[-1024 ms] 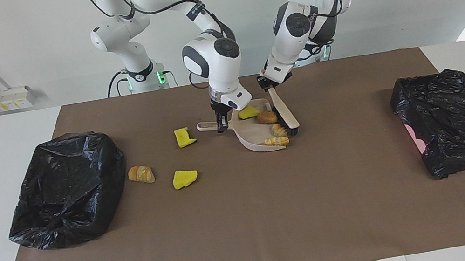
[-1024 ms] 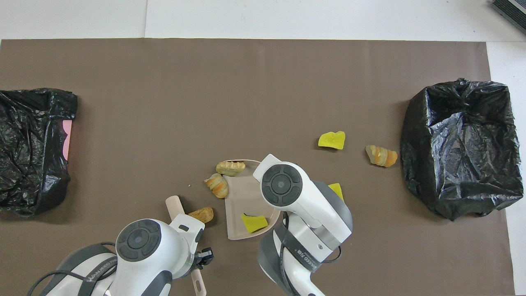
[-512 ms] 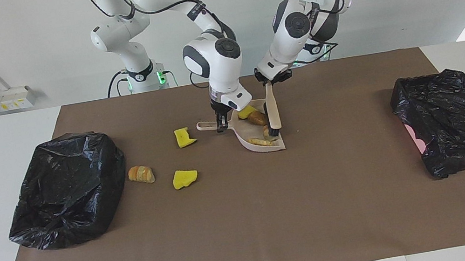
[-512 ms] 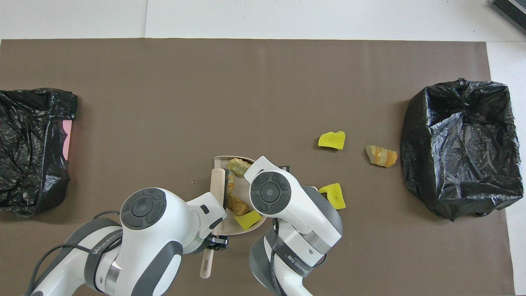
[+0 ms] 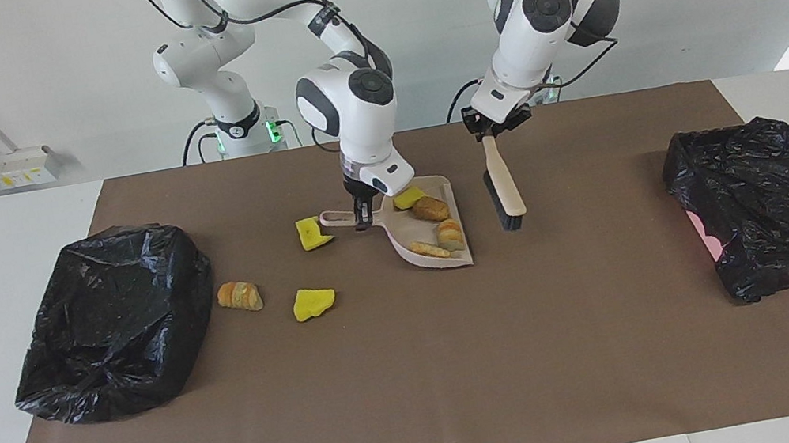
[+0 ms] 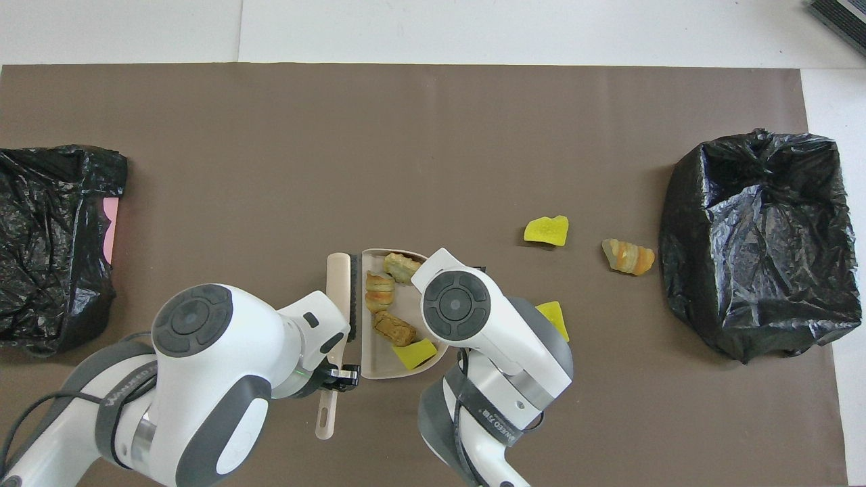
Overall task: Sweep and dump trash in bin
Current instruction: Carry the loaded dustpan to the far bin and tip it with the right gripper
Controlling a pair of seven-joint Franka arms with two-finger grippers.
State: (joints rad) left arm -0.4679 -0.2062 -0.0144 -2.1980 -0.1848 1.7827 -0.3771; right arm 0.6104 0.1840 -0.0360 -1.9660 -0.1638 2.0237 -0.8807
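Note:
My right gripper (image 5: 361, 215) is shut on the handle of the pale pink dustpan (image 5: 406, 240), which is in the middle of the mat. Several scraps of trash lie in the pan: a yellow sponge chunk (image 5: 408, 197) and three bread-like lumps (image 5: 431, 207). My left gripper (image 5: 489, 127) is shut on the handle of the pink hand brush (image 5: 506, 183), which hangs steeply beside the pan toward the left arm's end. Three scraps lie on the mat: two yellow chunks (image 5: 312, 233) (image 5: 313, 302) and a croissant-like lump (image 5: 239, 295). In the overhead view the pan (image 6: 379, 352) and brush (image 6: 337, 284) sit side by side.
A bin lined with a black bag (image 5: 111, 321) stands at the right arm's end of the brown mat, close to the loose scraps. A second black-bagged bin (image 5: 774, 214) stands at the left arm's end.
The brush swept the bread lumps into the pan, then swung up and away toward the left arm's end. The pan shifted a little toward the right arm's end.

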